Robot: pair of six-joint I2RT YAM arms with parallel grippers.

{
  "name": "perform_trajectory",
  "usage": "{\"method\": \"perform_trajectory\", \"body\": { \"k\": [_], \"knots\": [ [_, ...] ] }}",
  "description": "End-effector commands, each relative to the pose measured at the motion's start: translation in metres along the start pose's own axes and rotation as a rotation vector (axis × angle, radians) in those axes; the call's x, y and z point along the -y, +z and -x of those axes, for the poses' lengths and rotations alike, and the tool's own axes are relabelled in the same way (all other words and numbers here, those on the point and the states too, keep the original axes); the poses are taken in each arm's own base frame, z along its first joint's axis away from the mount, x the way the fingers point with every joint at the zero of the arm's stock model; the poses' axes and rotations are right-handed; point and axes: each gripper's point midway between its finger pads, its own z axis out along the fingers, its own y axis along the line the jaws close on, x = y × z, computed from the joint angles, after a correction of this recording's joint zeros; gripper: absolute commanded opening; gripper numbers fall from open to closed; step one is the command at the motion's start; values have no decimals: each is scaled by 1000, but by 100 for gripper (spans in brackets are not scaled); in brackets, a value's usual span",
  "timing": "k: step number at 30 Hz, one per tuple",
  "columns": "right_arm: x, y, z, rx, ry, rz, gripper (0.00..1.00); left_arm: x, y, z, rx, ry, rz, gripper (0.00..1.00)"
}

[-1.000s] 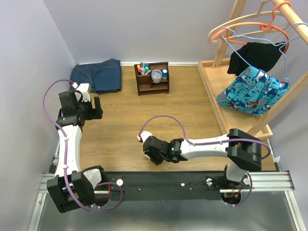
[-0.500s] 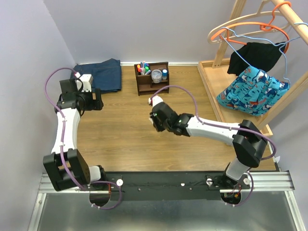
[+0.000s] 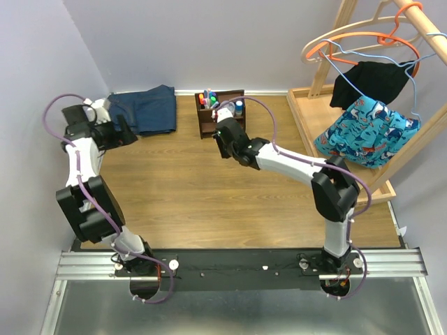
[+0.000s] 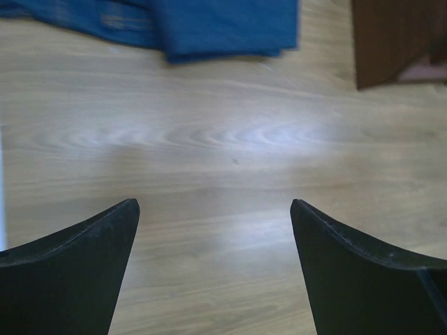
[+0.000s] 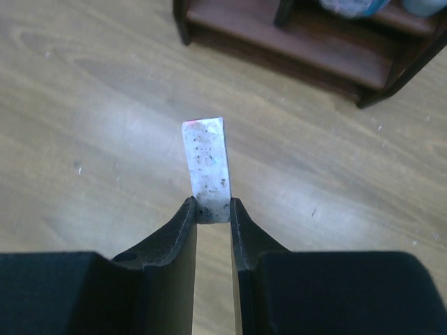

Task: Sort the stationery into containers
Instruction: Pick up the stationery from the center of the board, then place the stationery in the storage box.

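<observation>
Swinging out to the far left corner of the table (image 3: 174, 188), my left gripper (image 4: 213, 204) had spread its fingers wide and held nothing, hanging over bare wood just short of the folded denim (image 4: 223, 24). Right of that stood the dark wooden organiser (image 5: 300, 42), with markers (image 3: 207, 98) already in its tall section. My right gripper (image 5: 211, 204), come up from the near edge, was clamped on the small pale block (image 5: 204, 160), which now hung just before the low shelf. I judged that setting it there came next.
</observation>
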Motion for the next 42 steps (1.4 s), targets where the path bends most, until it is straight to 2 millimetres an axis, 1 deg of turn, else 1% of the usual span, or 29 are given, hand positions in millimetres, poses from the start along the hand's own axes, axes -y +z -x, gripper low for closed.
{"method": "perform_trajectory", "body": {
  "k": [1, 2, 3, 4, 5, 6, 7, 8, 9, 10, 11, 13, 17, 19, 24, 28, 31, 33, 34, 36, 38, 39, 42],
  "knots": [
    [28, 26, 33, 33, 54, -73, 10, -25, -11, 26, 43, 8, -17, 99],
    [32, 33, 29, 22, 68, -79, 9, -28, -11, 27, 52, 19, -12, 99],
    [37, 37, 35, 30, 82, -86, 9, -30, -11, 28, 58, 25, -15, 99],
    [47, 41, 34, 19, 96, -100, 9, -32, -11, 30, 65, 27, -14, 99],
    [50, 43, 33, 10, 107, -106, 8, -34, -14, 37, 78, 29, -12, 99],
    [51, 49, 29, -5, 111, -102, 8, -36, -11, 37, 71, 25, -16, 99],
    [59, 50, 32, -12, 120, -111, 8, -36, -11, 38, 69, 28, -20, 99],
    [61, 52, 30, -20, 132, -116, 8, -35, -11, 44, 78, 49, -26, 99],
    [63, 55, 27, -32, 136, -112, 8, -36, -10, 45, 81, 54, -30, 99],
    [68, 57, 23, -46, 139, -122, 8, -37, -9, 48, 89, 65, -31, 99],
    [69, 58, 25, -45, 146, -123, 8, -37, -10, 53, 100, 78, -30, 99],
    [75, 61, 21, -56, 157, -123, 7, -37, -7, 57, 101, 83, -35, 99],
    [82, 69, 17, -70, 181, -125, 7, -34, -7, 75, 139, 103, -33, 99],
    [84, 70, 19, -67, 187, -121, 7, -30, -4, 79, 144, 108, -37, 99],
    [91, 76, 16, -76, 200, -122, 7, -27, 3, 89, 154, 93, -44, 99],
    [99, 81, 10, -89, 221, -128, 7, -24, 6, 93, 164, 83, -47, 99],
    [102, 87, 6, -96, 234, -129, 7, -20, 9, 93, 159, 83, -51, 99],
    [101, 89, 8, -91, 238, -121, 7, -18, 11, 91, 151, 84, -51, 99],
    [102, 93, 6, -94, 238, -122, 7, -17, 11, 91, 149, 84, -52, 99],
    [100, 95, 9, -88, 243, -114, 7, -16, 13, 89, 142, 78, -55, 99],
    [101, 99, 8, -90, 248, -112, 7, -15, 13, 88, 141, 78, -53, 99],
    [100, 100, 12, -82, 249, -107, 7, -16, 13, 87, 139, 77, -51, 99],
    [101, 104, 14, -73, 254, -110, 7, -16, 14, 85, 135, 74, -49, 99]
  ]
}}
